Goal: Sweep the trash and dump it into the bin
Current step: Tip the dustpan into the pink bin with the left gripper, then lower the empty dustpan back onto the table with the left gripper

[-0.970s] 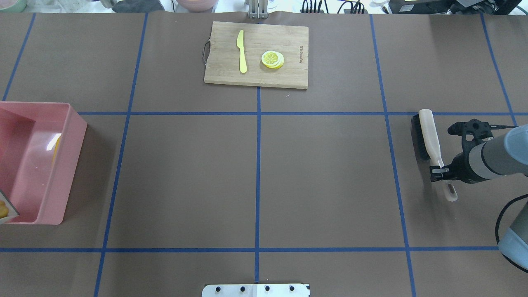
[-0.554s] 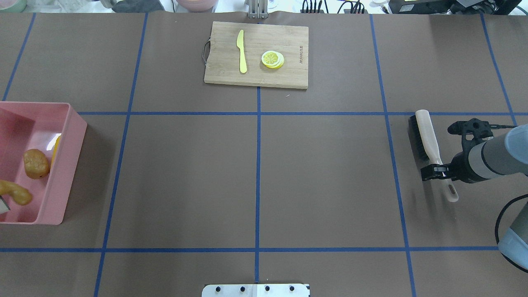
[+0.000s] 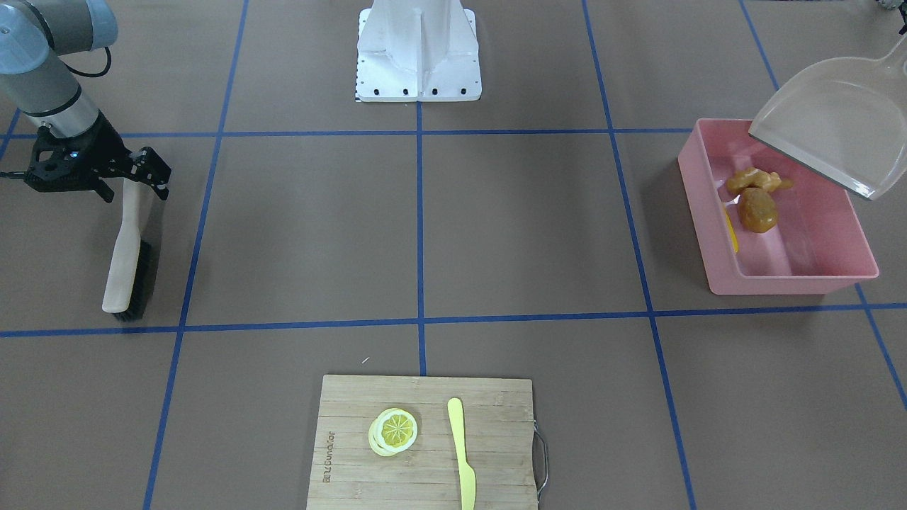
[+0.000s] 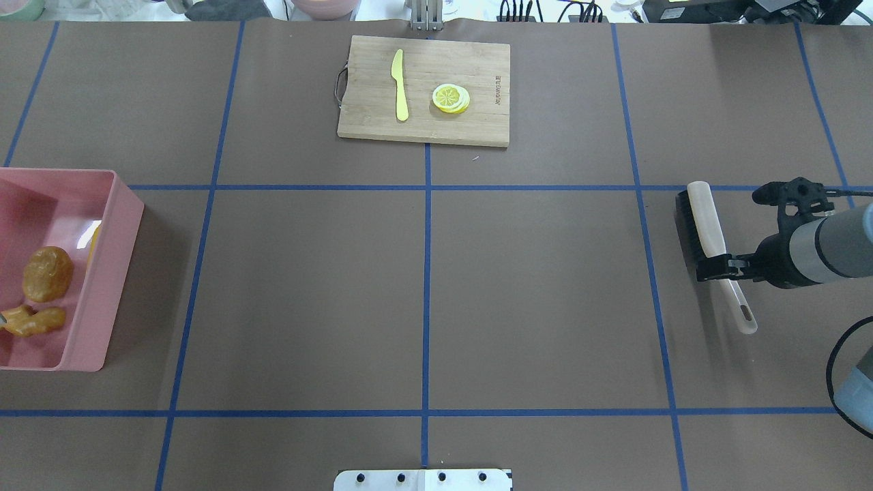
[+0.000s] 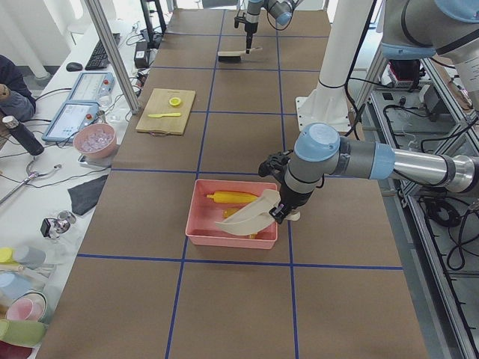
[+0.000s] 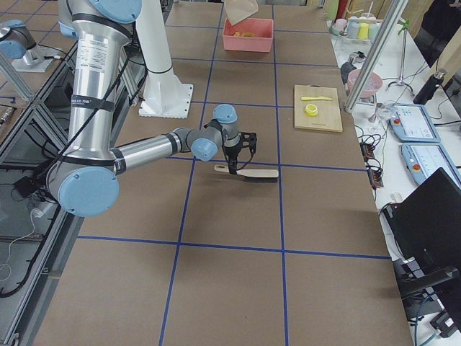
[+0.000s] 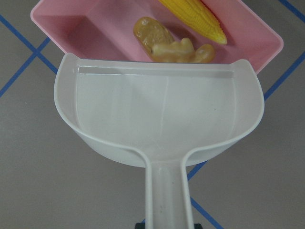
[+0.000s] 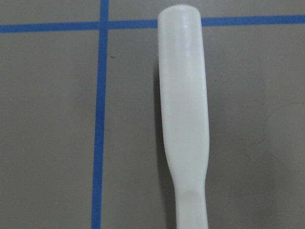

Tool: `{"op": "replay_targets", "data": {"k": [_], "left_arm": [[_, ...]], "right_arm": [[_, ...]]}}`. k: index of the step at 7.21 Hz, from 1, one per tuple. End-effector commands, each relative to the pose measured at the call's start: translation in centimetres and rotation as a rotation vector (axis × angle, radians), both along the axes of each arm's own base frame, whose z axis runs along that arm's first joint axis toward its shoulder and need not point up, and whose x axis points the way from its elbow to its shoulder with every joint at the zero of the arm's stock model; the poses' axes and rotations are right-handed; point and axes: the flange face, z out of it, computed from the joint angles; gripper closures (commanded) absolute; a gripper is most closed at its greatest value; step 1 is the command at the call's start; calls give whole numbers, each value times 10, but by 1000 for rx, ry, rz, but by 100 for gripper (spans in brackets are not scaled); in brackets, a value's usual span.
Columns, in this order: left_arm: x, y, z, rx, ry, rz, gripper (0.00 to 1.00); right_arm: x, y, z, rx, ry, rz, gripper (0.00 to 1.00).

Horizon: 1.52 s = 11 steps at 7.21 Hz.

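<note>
The pink bin stands at the table's left end. In it lie the trash: a brown potato, a knobbly ginger root and a yellow corn cob. A pale dustpan hangs tilted over the bin's near end with nothing in it; my left gripper is shut on its handle. At the right end a brush lies on the table. My right gripper stands open, its fingers either side of the brush's handle.
A wooden cutting board at the far middle carries a pale yellow knife and a lemon slice. The robot's white base is at the near middle edge. Blue tape lines cross the brown mat.
The potato and ginger slid off the dustpan into the bin and settled. The dustpan drew back out of the overhead view. My right gripper opened off the brush handle and rose slightly.
</note>
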Motion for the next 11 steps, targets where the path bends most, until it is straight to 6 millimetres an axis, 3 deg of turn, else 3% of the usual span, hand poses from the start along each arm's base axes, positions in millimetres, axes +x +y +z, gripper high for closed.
{"op": "replay_targets", "data": {"k": [1, 2, 4, 6, 7, 8, 10, 11], "left_arm": [[-18, -5, -19, 98, 35, -73, 100], [-18, -10, -26, 146, 34, -73, 100], [0, -33, -43, 253, 60, 2, 100], [43, -48, -63, 372, 93, 96, 100], [75, -51, -73, 425, 141, 140, 100], [105, -50, -78, 513, 177, 216, 100], [177, -60, -84, 663, 203, 378, 100], [215, -64, -97, 741, 187, 419, 100]], "right_arm": [[43, -21, -9, 18, -14, 92, 0], [69, -30, -7, 20, -17, 117, 0], [133, -43, 11, 62, 40, 107, 0], [187, -66, 28, 85, 132, 30, 0], [204, -87, 13, 5, 123, 41, 0], [208, -91, 15, -55, 127, 46, 0], [208, -96, 60, -150, 121, 42, 0], [206, -105, 72, -163, 108, 41, 0]]}}
